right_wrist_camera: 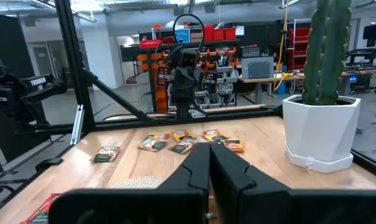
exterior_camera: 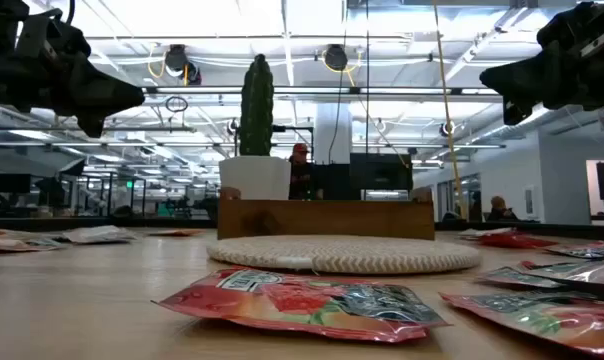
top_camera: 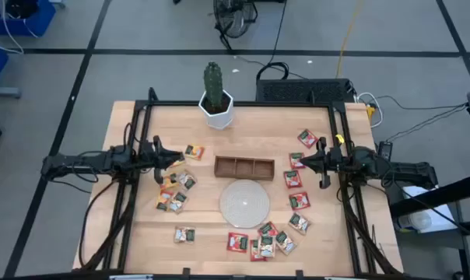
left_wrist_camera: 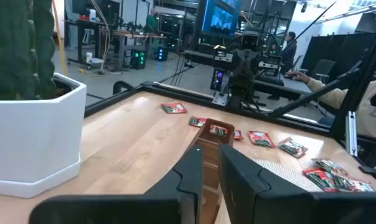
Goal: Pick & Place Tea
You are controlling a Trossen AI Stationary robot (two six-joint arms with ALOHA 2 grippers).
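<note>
From above, I see both arms stretched in level from the desk's (top_camera: 142, 233) two sides, pointing at each other across the middle. My left pincer (top_camera: 179, 155) sits over the left part of the desk, its tip just beside a cluster of tea sachets (top_camera: 175, 190) that runs from beside the tip toward the near edge. My right pincer (top_camera: 300, 161) sits over the right part, its tip among the sachets scattered there; more lie in an arc round the woven disc (top_camera: 243, 201) to the near edge. The wooden tray (top_camera: 243, 166) lies between the two pincers, with the potted cactus (top_camera: 215, 96) behind it.

From desk height, both pincers hang well above the surface at the upper corners; sachets lie flat in the foreground, in front of the disc and the tray, and neither pincer touches any.

Through the left wrist camera, I look past my left pincer's (left_wrist_camera: 211, 163) fingers, which stand nearly together with only a thin gap and nothing between them. The tray's end shows just past the tips, and beyond it sachets lie on the far side of the desk under the opposite arm.

Through the right wrist camera, my right pincer's (right_wrist_camera: 210, 163) fingers are pressed together and hold nothing. A group of sachets lies ahead of the tips, across the desk below the left arm, with the cactus pot off to one side.
</note>
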